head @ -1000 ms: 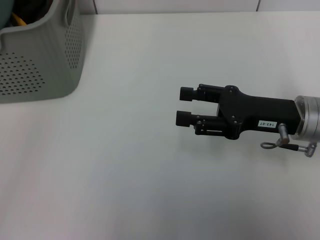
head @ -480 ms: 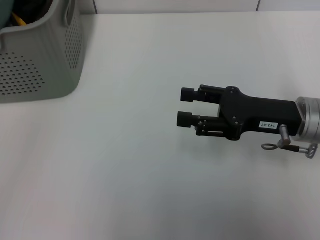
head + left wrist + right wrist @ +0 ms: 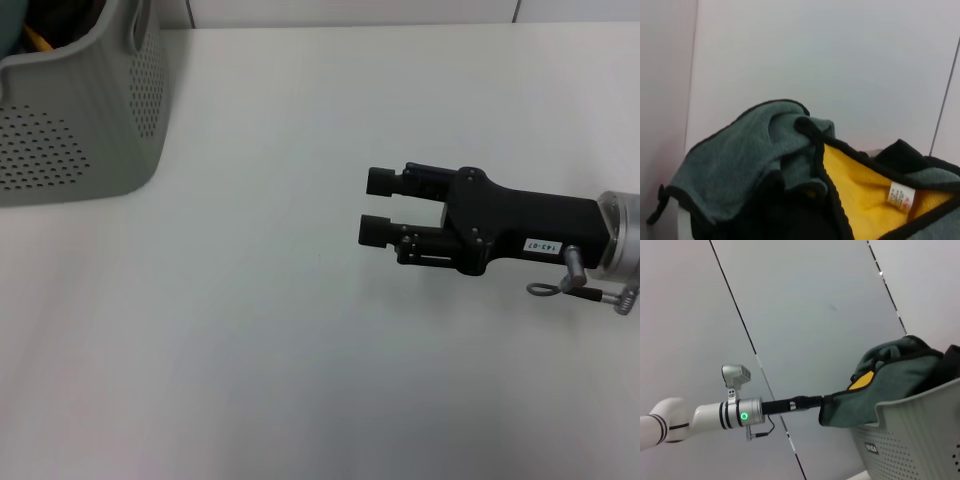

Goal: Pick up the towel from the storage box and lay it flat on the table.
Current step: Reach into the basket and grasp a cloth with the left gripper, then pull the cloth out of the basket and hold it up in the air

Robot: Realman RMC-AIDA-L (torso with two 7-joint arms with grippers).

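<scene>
The dark green towel with black edging and a yellow reverse is bunched up above the light grey storage box. In the right wrist view my left gripper reaches in from the side and is closing on a hanging flap of the towel, its fingers buried in the cloth. The left wrist view shows the towel close up with its yellow side and a white label. In the head view the storage box stands at the far left corner of the white table. My right gripper is open and empty over the table's middle right.
A light wall with dark panel seams runs behind the table. The white tabletop stretches from the storage box to my right gripper, with nothing else on it in view.
My right gripper has drifted slightly to the right and farther from me. The storage box has not moved.
</scene>
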